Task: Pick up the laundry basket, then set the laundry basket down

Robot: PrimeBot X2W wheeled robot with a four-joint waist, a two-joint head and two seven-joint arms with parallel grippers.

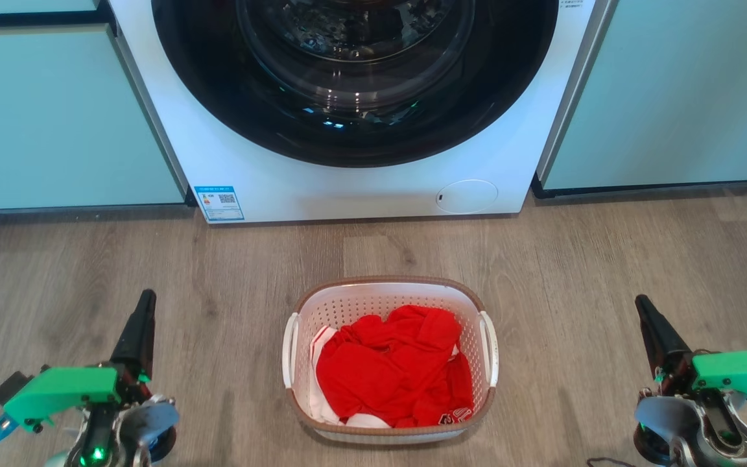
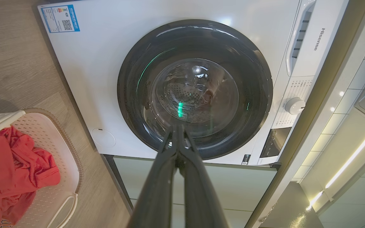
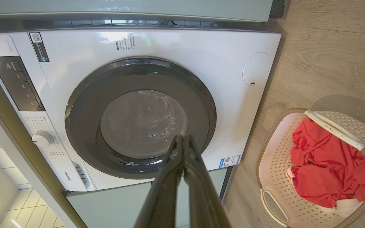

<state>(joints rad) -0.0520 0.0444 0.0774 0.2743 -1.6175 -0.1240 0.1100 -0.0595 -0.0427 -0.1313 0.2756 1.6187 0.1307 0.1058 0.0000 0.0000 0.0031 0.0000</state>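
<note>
A small white perforated plastic laundry basket (image 1: 380,299) with a brown woven-look rim sits on the grey wood-grain floor (image 1: 607,259), in front of a white front-loading washing machine (image 1: 347,188) but apart from it. A crumpled red garment (image 1: 393,370) is heaped inside. The left gripper (image 1: 146,301) and right gripper (image 1: 643,305) flank the basket, each well apart from it. Both pairs of long dark fingers are pressed together at the tips and hold nothing, as the wrist views confirm.

The lift has not begun, and the risks lie in the approach. The jaws must part before they reach the slim white side handles (image 1: 290,350); a pinched-together claw would likely just nudge the light basket across the smooth floor. If one arm arrives or grips ahead of the other, the basket could skid or twist away. An uneven raise could tip it and spill the garment over the rim. The thin handle loops offer little purchase, so a shallow grip may slip in mid-air.
</note>
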